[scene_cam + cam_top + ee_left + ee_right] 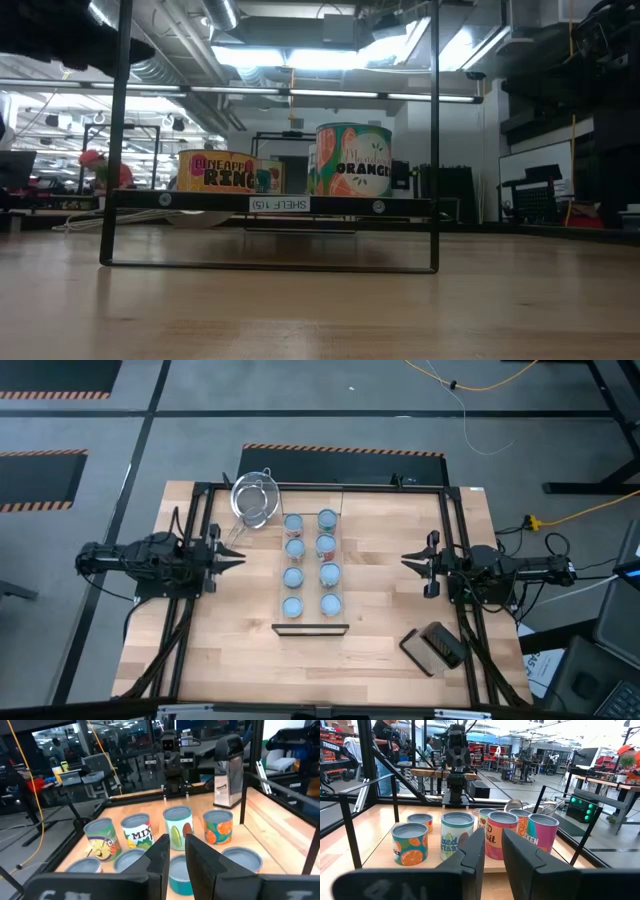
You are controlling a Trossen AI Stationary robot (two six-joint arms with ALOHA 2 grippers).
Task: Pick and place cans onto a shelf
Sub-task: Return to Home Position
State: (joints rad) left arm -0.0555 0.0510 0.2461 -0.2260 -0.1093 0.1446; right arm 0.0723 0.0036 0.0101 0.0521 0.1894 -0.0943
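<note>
Worktop: 12 o'clock taken as far edge in high view.
Dark box: 5 o'clock, by near edge.
Shelf: centre, long axis running 6 to 12 o'clock, black bar at 6 o'clock end.
Cans: eight, upright on shelf, two columns of four.
Left gripper: 9 o'clock, fingers narrowly apart, empty, clear of cans.
Right gripper: 3 o'clock, fingers narrowly apart, empty.
Strainer: 11 o'clock, just beside far cans.
</note>
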